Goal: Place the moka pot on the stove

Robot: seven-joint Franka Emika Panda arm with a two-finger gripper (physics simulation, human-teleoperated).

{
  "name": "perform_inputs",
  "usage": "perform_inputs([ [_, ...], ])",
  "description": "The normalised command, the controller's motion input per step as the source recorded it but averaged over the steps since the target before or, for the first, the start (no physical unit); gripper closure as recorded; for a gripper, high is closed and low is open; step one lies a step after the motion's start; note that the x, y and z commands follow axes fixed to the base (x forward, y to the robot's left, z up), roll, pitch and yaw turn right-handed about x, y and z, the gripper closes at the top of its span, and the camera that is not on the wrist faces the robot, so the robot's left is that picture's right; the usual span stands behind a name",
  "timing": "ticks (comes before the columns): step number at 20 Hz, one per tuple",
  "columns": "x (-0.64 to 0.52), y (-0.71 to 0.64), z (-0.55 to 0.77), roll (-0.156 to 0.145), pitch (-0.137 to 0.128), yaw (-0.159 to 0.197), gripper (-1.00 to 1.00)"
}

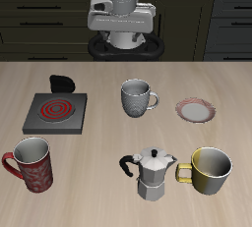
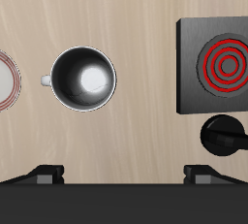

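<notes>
Three mugs [image 1: 137,96], one moka pot [image 1: 152,172], one stove [image 1: 55,112].

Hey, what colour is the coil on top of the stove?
Red, a spiral on the dark grey stove. Clearest in the wrist view.

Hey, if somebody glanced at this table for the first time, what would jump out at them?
Probably the stove with its red spiral coil, set toward the back of the table. Next, the silver moka pot near the front edge, right beside a shiny yellow mug, and a red mug at the front too.
</notes>
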Motion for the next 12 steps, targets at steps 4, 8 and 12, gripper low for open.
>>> perform_inputs([
  [4, 0.30, 0.00, 0.04, 0.029, 0.018, 0.006, -1.00],
  [8, 0.30, 0.06, 0.12, 0.057, -0.017, -0.030, -1.00],
  [12, 0.38, 0.02, 0.10, 0.007, -0.008, 0.000, -1.00],
])
